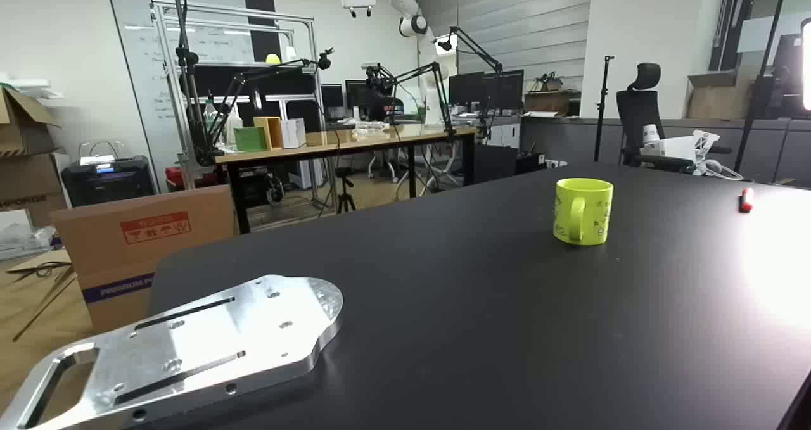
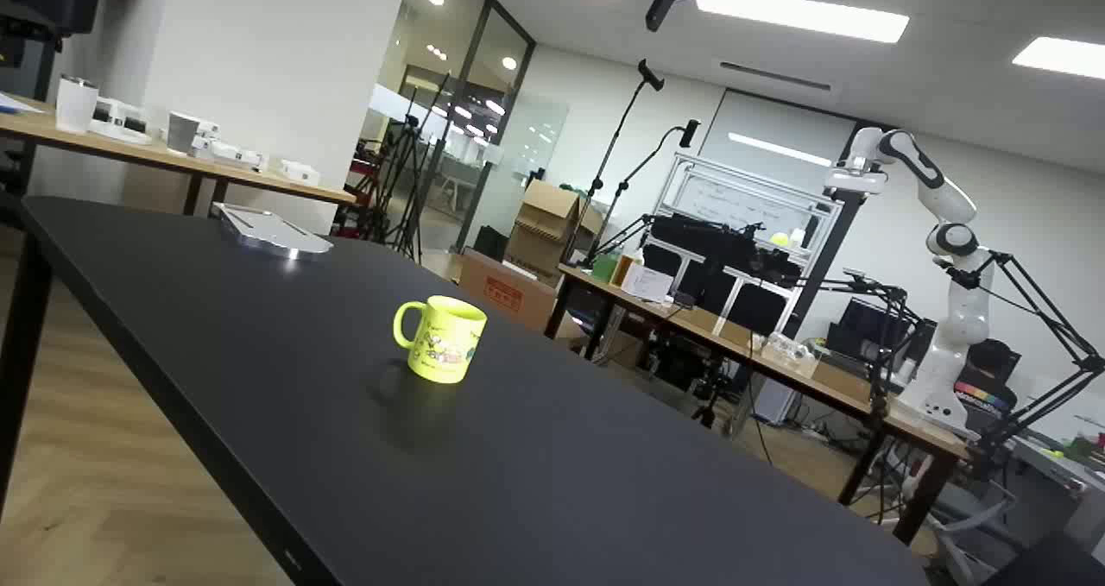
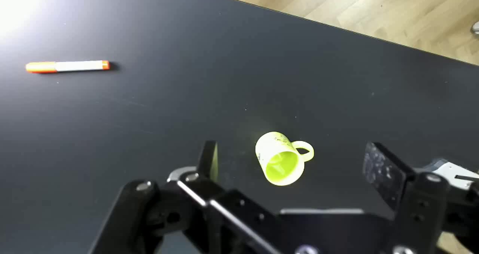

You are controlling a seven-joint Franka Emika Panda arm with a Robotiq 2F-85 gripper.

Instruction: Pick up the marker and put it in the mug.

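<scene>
In the wrist view, looking steeply down, a black bench (image 3: 168, 108) fills most of the frame. At upper left lies a slim marker (image 3: 71, 66), orange-red at both ends with a white barrel, its length running almost level from left to right. A lime-yellow mug (image 3: 272, 148) stands right of centre and lower, its mouth showing, its handle to the right; both exterior views show it upright. The jaws stand at the bottom of the frame, spread wide and holding nothing; the mug appears in the gap between them, though it seems to be well below. The step in hand is most likely reaching for the marker. To do it well, the jaws should travel toward the upper left and make about a quarter turn, because they sit apart along much the same line as the marker lies and ought to close across its barrel. A slow descent almost to the bench would suit so thin a thing, and a hold nearer one end would leave the other free to tip into the mug. As for pose, the working arm's links cannot be made out in any view; the white arm (image 2: 965, 305) at the right in an exterior view rises from a separate desk (image 2: 842, 385) and seems uninvolved.
</scene>
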